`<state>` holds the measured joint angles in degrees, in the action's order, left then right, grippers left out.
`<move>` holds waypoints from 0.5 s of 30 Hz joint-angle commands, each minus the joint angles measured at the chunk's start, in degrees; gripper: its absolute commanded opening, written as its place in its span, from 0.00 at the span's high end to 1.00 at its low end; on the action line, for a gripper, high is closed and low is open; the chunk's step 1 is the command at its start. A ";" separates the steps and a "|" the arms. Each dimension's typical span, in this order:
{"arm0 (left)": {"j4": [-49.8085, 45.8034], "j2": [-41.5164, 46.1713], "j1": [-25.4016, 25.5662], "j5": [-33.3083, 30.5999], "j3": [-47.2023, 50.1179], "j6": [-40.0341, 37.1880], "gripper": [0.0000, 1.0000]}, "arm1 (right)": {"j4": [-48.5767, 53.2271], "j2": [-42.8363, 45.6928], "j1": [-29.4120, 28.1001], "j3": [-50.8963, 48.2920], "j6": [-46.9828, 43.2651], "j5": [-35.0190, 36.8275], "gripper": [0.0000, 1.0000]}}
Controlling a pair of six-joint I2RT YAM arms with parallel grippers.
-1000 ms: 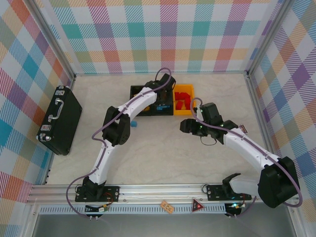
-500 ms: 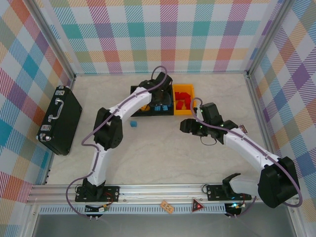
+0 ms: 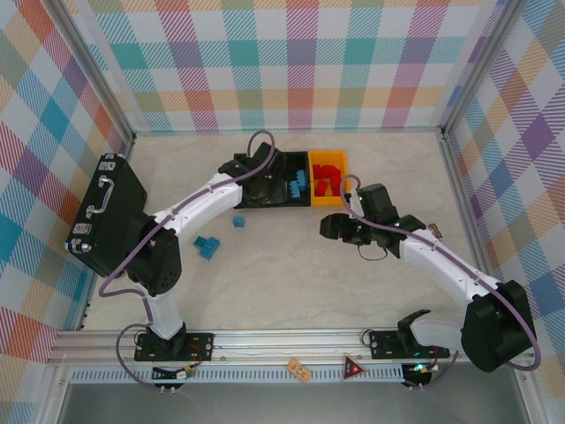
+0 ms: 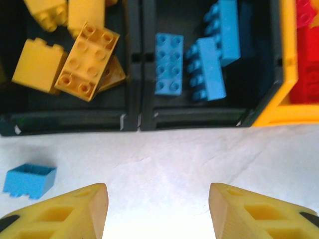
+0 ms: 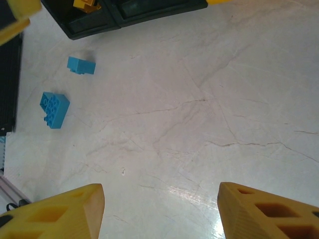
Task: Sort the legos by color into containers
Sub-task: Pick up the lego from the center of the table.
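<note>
Jaws of the left gripper [image 4: 157,194] stand spread with nothing between them, above bare table [image 4: 164,159] just in front of the bins [image 4: 132,119]. We count three bins in a row: a black one with five yellow bricks [image 4: 87,59] in sight, a black one with three blue bricks [image 4: 169,63], and a yellow-orange one heaped with red bricks [image 4: 306,74] that we cannot count. One loose brick [image 4: 27,179], blue, lies on the table near the left bin's near corner. From above we see two more loose bricks [image 3: 208,247], also blue, near it and farther from the bins. The right gripper [image 5: 160,191] is spread too and empty, over open table, well apart from all three. A black case [image 3: 110,212] lies at the left. Two small tags [image 3: 298,369] sit below the front rail [image 3: 291,340], their print too small for us to read.
</note>
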<state>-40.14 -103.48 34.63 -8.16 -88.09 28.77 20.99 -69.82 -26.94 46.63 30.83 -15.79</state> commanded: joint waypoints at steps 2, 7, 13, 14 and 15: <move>2.67 6.80 -1.90 -0.03 6.27 -2.37 0.41 | -2.09 0.50 -2.24 1.11 -1.90 -3.79 0.38; 5.75 11.81 -4.56 1.49 14.63 -5.28 0.31 | -3.96 -0.78 -4.97 1.94 -2.79 -4.88 0.35; 5.81 11.56 -7.76 2.70 19.65 -7.27 0.24 | -5.40 -3.63 -7.34 3.15 -3.26 -5.65 0.34; 5.94 11.24 -8.03 2.71 20.00 -7.54 0.24 | -5.59 -4.08 -7.73 3.37 -3.32 -5.65 0.34; 6.38 11.12 -8.20 2.50 20.52 -7.74 0.23 | -5.85 -4.48 -8.31 3.63 -3.42 -5.50 0.33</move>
<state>-35.18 -92.20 27.09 -6.42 -68.95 23.07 17.52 -73.49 -34.17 48.27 29.02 -20.05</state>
